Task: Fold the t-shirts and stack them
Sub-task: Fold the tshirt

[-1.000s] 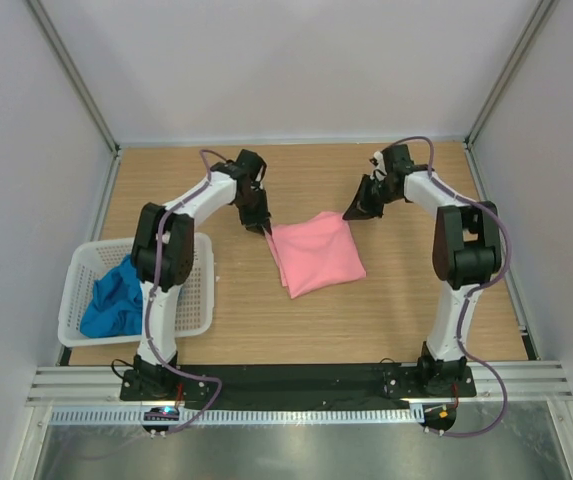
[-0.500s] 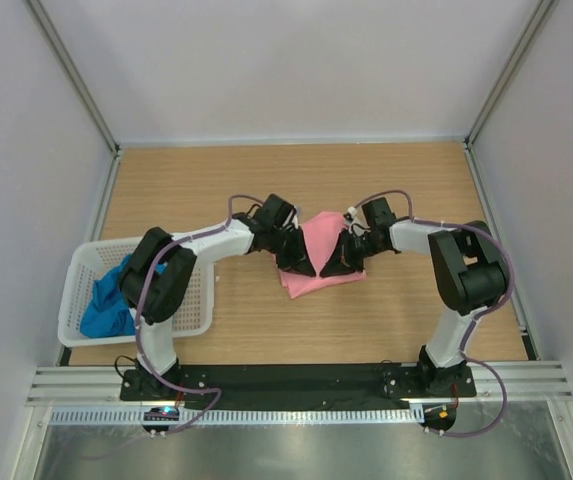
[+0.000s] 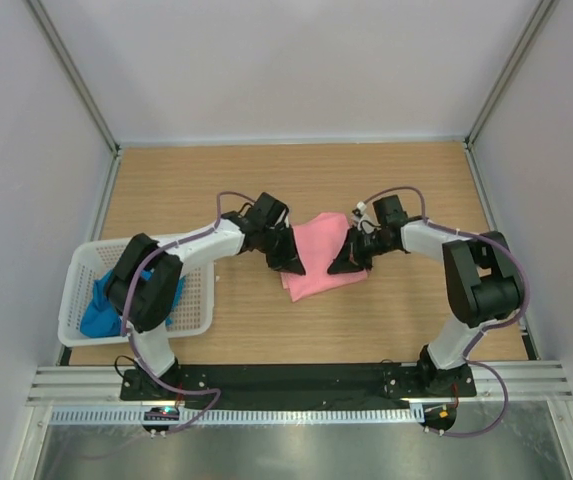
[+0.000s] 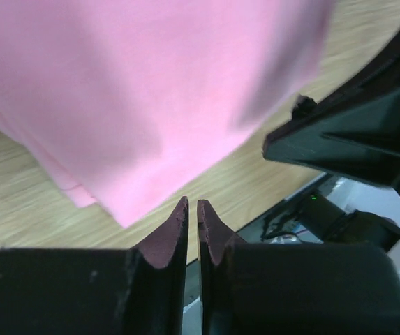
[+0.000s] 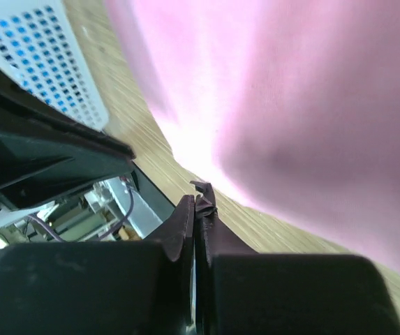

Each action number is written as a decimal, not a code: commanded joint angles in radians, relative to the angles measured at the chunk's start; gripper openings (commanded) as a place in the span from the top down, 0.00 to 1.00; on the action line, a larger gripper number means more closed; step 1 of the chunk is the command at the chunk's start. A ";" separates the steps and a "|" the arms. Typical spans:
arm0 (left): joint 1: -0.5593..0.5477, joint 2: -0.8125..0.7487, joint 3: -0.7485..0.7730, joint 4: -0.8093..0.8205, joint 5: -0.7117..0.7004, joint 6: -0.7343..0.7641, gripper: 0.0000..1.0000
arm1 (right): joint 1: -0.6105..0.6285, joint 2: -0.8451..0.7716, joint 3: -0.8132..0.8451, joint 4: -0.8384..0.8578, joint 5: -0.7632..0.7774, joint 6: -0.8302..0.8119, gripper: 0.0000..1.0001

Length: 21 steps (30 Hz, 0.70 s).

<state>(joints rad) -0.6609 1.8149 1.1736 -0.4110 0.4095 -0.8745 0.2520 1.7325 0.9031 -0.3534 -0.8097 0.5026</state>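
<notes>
The salmon pink t-shirt lies folded in the middle of the table. It fills the top of the left wrist view and the upper right of the right wrist view. My left gripper is low over the shirt's near left edge. Its fingertips almost touch, with nothing between them. My right gripper is over the near right edge, shut and empty. The two grippers face each other across the shirt. The bright blue t-shirt lies crumpled in the basket.
The white perforated basket stands at the near left, beside the left arm, and shows in the right wrist view. White walls close the table on three sides. A black rail runs along the near edge.
Both grippers moved from the pink shirt's far corners down to its near edge. The shirt is still a folded patch. The blue shirt and the basket have not moved.
</notes>
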 commanded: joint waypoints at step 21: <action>-0.029 0.051 0.030 -0.057 -0.015 0.095 0.85 | -0.165 -0.116 0.040 -0.078 0.220 -0.050 0.83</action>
<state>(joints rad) -0.6922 1.9312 1.1904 -0.3763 0.4141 -0.8532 0.0982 1.6943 0.8234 -0.4007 -0.6842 0.4759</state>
